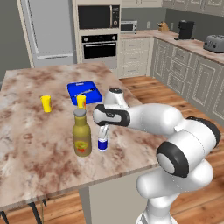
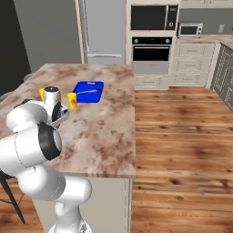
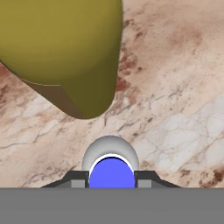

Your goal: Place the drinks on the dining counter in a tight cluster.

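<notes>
Pincer closed on small blue-and-white bottle with blue cap, gripped from above between the two dark fingertips. Bottle upright on the brown-pink marbled stone dining counter, directly under the pincer. Just beside, to its left, tall amber-yellow bottle with grey cap, also upright on the counter.

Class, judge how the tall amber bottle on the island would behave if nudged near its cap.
The amber bottle stands tall on a narrow base, so a high nudge would probably tip rather than slide it. Its smooth round body likely rolls once down. Falling, it might strike the small blue bottle beside it.
</notes>
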Tool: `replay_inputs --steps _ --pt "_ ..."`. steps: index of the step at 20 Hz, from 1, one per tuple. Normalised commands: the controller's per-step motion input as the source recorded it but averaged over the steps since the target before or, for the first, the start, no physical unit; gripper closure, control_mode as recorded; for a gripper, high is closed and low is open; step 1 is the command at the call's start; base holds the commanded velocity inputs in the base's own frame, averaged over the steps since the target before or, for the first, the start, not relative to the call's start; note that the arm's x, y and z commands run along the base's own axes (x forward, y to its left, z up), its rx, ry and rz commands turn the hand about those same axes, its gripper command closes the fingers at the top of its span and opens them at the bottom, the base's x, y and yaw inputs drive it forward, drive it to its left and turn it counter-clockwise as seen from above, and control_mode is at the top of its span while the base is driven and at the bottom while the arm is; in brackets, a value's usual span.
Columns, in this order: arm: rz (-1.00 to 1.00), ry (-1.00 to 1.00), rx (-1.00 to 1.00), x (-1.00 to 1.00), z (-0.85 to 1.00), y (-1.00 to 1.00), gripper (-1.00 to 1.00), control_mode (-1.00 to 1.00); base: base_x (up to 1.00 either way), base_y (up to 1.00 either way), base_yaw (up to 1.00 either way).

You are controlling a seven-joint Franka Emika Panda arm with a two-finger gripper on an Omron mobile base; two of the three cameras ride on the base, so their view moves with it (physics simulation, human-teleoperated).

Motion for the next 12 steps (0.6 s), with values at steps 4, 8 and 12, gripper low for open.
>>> replay_inputs --steps 4,8,12 --pt "0.00 0.00 0.04 0.13 0.00 0.00 1.00 -1.00 0.00 0.00 0.00" --pt "0.00 0.00 0.01 0.06 0.00 0.00 1.00 -1.00 0.00 0.00 0.00" --pt "0.00 0.00 0.00 0.00 0.00 0.00 1.00 -1.00 0.00 0.00 0.00"
